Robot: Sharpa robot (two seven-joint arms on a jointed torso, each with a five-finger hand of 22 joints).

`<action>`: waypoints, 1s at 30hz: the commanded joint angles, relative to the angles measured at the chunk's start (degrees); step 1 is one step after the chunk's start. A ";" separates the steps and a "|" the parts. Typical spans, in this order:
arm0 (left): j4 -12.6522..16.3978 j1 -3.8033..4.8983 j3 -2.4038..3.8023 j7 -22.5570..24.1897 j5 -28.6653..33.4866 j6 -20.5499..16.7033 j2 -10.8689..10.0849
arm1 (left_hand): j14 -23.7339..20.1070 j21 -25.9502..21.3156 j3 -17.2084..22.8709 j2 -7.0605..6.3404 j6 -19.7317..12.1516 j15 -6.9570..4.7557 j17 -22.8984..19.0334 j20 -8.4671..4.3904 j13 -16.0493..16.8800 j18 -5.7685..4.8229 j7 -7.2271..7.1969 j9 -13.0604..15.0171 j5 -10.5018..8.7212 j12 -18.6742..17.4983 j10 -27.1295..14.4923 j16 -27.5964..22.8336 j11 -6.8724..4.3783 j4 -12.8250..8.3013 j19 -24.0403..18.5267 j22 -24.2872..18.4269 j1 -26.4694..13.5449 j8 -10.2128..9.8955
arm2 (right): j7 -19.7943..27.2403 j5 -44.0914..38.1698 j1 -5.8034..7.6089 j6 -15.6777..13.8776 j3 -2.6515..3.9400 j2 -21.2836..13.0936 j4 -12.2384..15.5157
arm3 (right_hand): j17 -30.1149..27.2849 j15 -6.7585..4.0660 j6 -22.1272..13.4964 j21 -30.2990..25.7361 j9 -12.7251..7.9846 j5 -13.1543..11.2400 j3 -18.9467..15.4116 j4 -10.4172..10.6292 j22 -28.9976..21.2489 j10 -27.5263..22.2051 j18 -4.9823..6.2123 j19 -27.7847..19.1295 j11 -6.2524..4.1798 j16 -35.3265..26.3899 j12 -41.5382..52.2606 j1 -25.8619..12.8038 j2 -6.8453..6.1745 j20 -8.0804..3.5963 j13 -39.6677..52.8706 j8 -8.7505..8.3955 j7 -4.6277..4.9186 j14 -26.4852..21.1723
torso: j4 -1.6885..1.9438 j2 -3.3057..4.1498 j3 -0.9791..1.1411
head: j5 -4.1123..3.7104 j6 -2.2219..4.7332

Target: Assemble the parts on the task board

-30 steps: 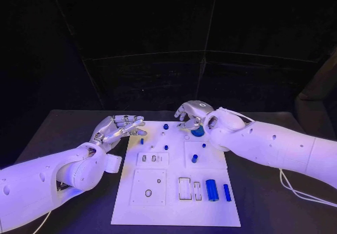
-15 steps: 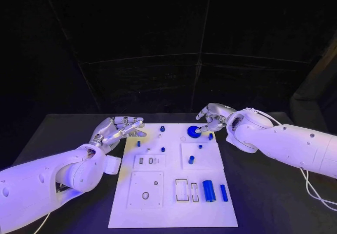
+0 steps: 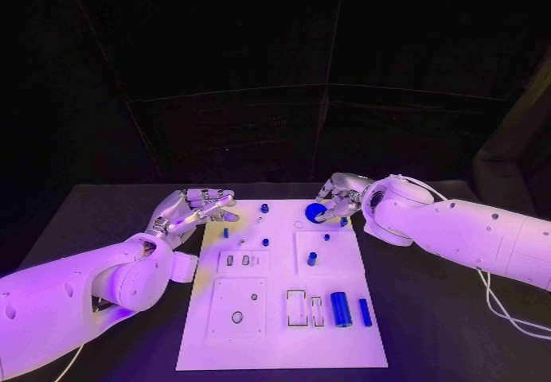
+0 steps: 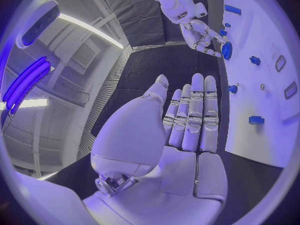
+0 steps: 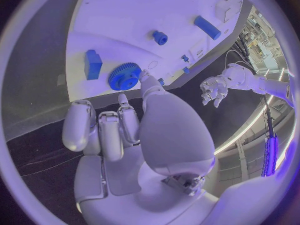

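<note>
The right hand [image 3: 341,198] drew back from over the task board's [image 3: 283,318] far edge to its right side, then edged back in, fingertips beside the blue gear [image 3: 314,212], which now lay uncovered.

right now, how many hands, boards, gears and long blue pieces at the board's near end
hands: 2 (left hand, right hand)
task board: 1
blue gear: 1
long blue pieces: 2
total: 6
</note>
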 commanded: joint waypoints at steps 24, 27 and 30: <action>-0.41 0.07 0.04 -0.14 -0.22 1.14 0.28 | -0.05 -0.40 -0.01 0.67 0.13 0.09 0.15 0.27 -0.10 0.72 0.27 -0.08 0.12 -0.36 0.17 -0.33 0.32 -0.47 0.06 -0.12 0.25 -0.26 | -0.54 -4.12 0.00 2.92 0.02 2.32 -2.28 | 6.56 0.17 2.87 1.12 0.05 -0.65 1.43 -1.85 1.62 2.76 -1.43 0.86 -0.30 0.69 4.19 1.96 2.97 -0.04 6.89 1.52 -0.38 4.43 | 0.02 0.02 -0.03 | -0.06 -0.61; -0.43 0.07 0.03 -0.23 -0.22 1.21 0.28 | -0.05 -0.40 -0.01 0.67 0.13 0.09 0.15 0.27 -0.10 0.72 0.27 -0.08 0.12 -0.36 0.17 -0.33 0.32 -0.47 0.06 -0.12 0.25 -0.26 | -0.72 -4.46 -0.01 2.65 0.02 2.39 -2.29 | 6.65 0.20 2.73 1.15 -0.01 -1.06 1.31 -1.81 1.66 2.68 -1.44 0.86 -0.26 0.72 4.11 1.53 2.77 -0.01 6.85 1.41 -0.34 4.44 | 0.05 0.03 -0.03 | -0.10 -0.65; -0.45 0.07 0.03 -0.34 -0.22 1.29 0.26 | -0.05 -0.41 0.01 0.70 0.14 0.08 0.17 0.27 -0.10 0.73 0.26 -0.08 0.12 -0.39 0.18 -0.36 0.31 -0.51 0.07 -0.13 0.29 -0.28 | -0.92 -5.13 -0.01 2.47 0.02 2.41 -2.23 | 6.69 0.22 2.66 1.16 -0.04 -1.22 1.24 -1.79 1.69 2.67 -1.45 0.86 -0.23 0.74 4.12 1.31 2.64 0.01 6.88 1.36 -0.32 4.45 | 0.00 0.02 -0.01 | -0.05 -0.70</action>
